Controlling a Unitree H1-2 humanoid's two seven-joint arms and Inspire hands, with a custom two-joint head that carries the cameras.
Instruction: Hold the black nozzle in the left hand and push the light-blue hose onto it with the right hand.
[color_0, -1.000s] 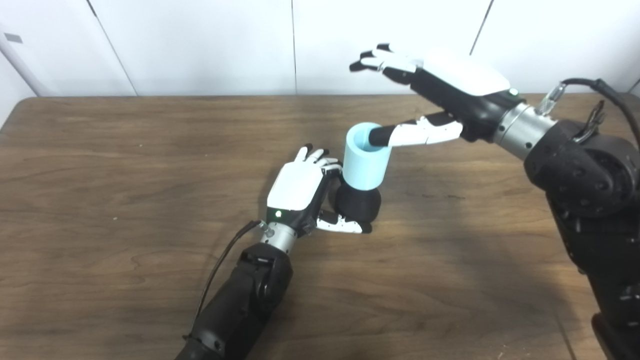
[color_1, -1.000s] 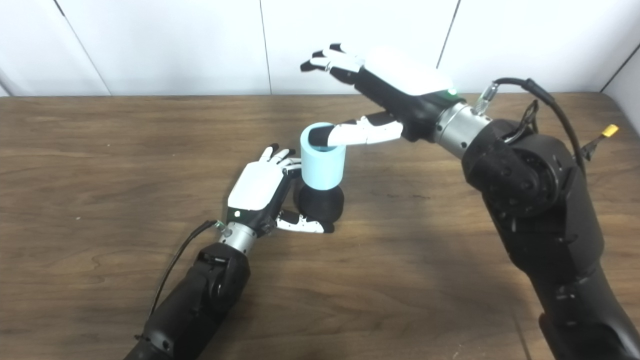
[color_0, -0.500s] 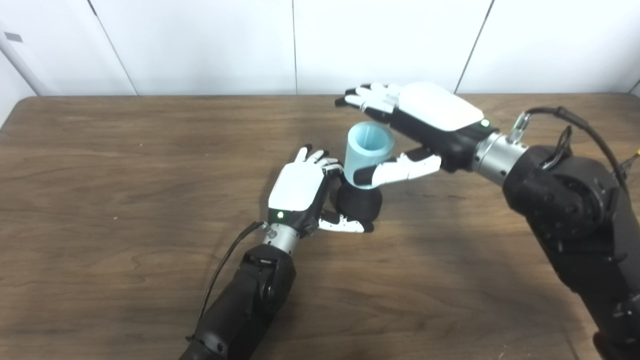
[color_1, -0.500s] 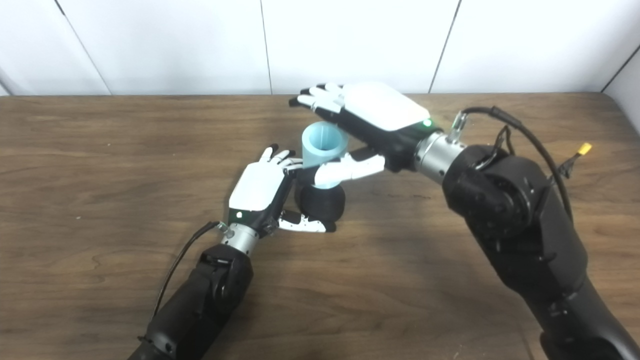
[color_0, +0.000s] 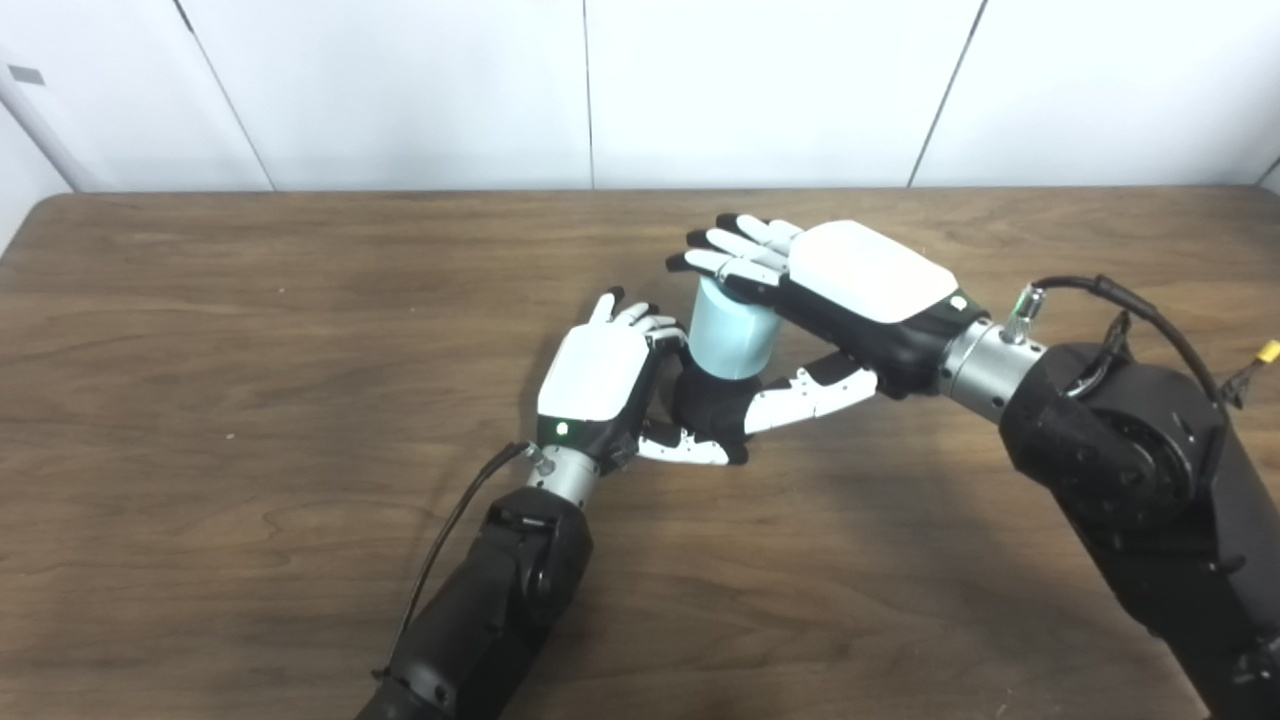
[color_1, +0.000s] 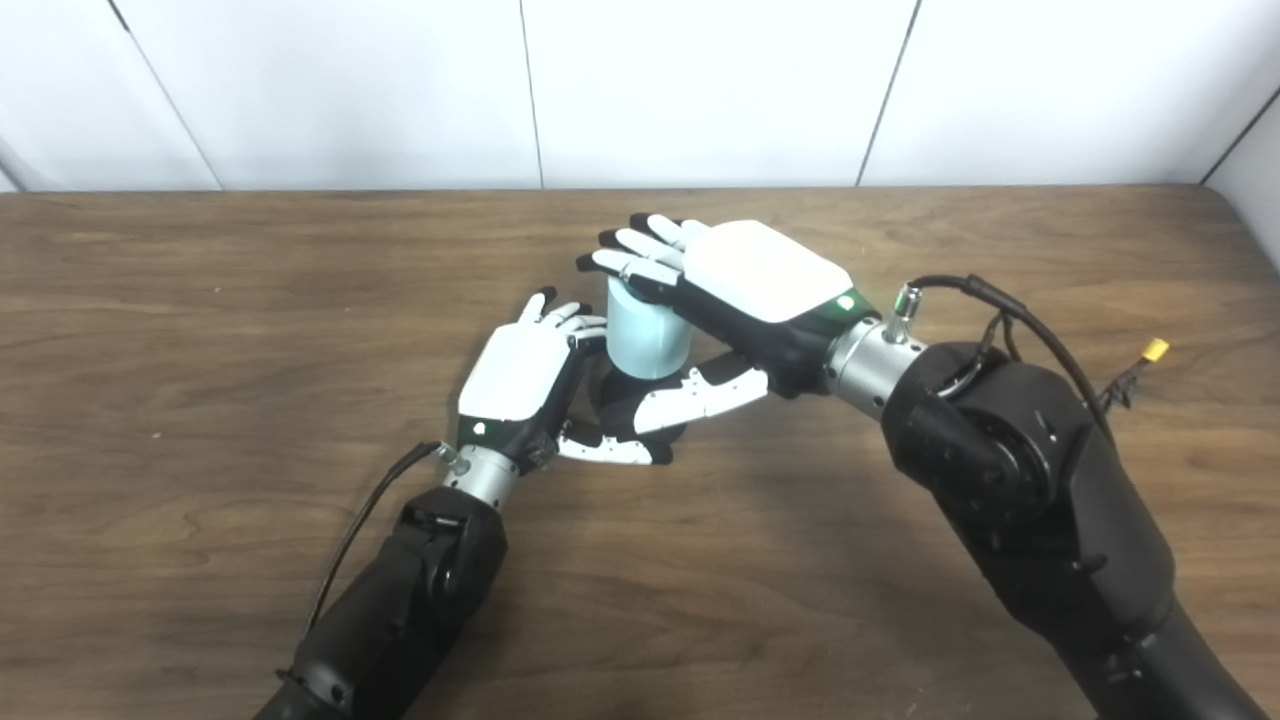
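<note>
Since a second earlier, the right robot hand (color_0: 845, 290) had dropped from well above the worktop to lie palm-down over the top of the short light-blue cylindrical hose (color_0: 730, 335), and its thumb, then dipping into the hose's open mouth, had swung down to lie against the front of the rounded black nozzle (color_0: 708, 405). The hose stood upright on the nozzle, its lower end seated over the nozzle's top and its mouth covered by the right palm. The right fingers (color_0: 725, 250) were spread flat and reached past the hose's far rim, so this robot hand pressed on the hose rather than gripping it. The left robot hand (color_0: 600, 380) cupped the nozzle from the left, its fingers behind it and its thumb curled in front at the base, grasping it. Everything sat near the middle of the brown wooden worktop (color_0: 250, 330).
</note>
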